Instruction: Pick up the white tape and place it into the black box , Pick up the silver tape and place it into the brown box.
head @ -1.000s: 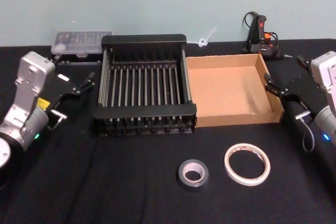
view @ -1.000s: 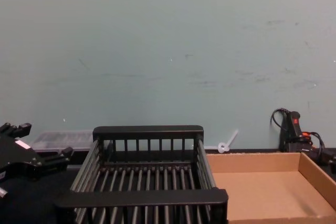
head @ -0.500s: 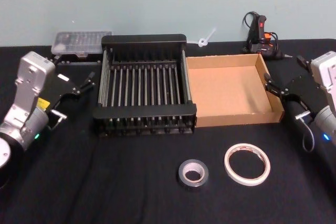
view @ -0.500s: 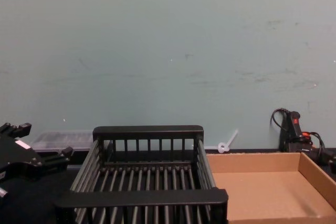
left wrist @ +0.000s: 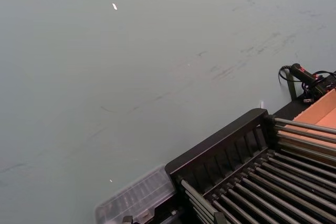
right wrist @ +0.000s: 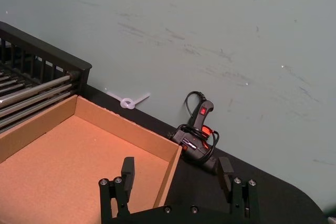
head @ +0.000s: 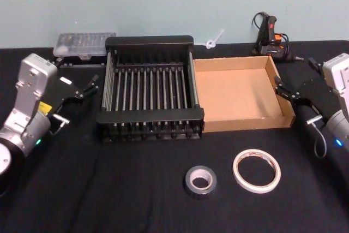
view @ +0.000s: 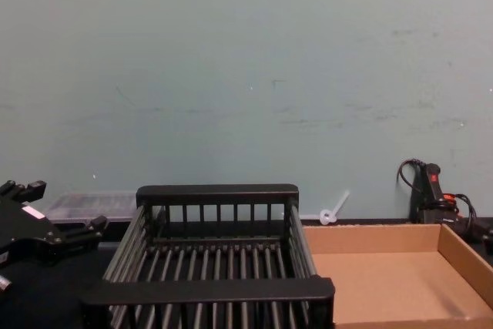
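Two tapes lie flat on table point(head: 109, 189), near front: white tape point(head: 257, 171) just beside silver tape point(head: 200, 181). Black box point(head: 150, 42) and brown box point(head: 283, 102) wait behind, side by side. Left gripper point(head: 82, 89) and right gripper point(head: 287, 94) wide, holding nothing, out at sides.

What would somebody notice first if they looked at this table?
Probably the black box and the brown box side by side in the middle. In front of them lie the silver tape and the white tape. An open left claw and right claw wait at the sides.
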### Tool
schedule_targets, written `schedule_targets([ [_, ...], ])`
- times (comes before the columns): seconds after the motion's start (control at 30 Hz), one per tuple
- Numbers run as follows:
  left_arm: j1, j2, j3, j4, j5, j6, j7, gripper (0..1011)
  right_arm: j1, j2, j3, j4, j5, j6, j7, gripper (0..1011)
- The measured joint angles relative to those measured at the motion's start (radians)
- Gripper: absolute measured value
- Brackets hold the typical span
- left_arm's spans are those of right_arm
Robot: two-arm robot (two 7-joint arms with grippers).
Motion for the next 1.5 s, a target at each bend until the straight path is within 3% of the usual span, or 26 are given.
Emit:
schedule_targets([
  [1.23,0.000,0.000,0.000,0.000,0.000,0.000,0.000,1001,0.000,0.000,0.000,0.000,0.000,0.000,0.000,1002],
  [1.5,0.000,0.000,0.000,0.000,0.000,0.000,0.000,1001,-0.008,-0.014,0.026,-0.002,-0.002,0.000,0.018,1002],
])
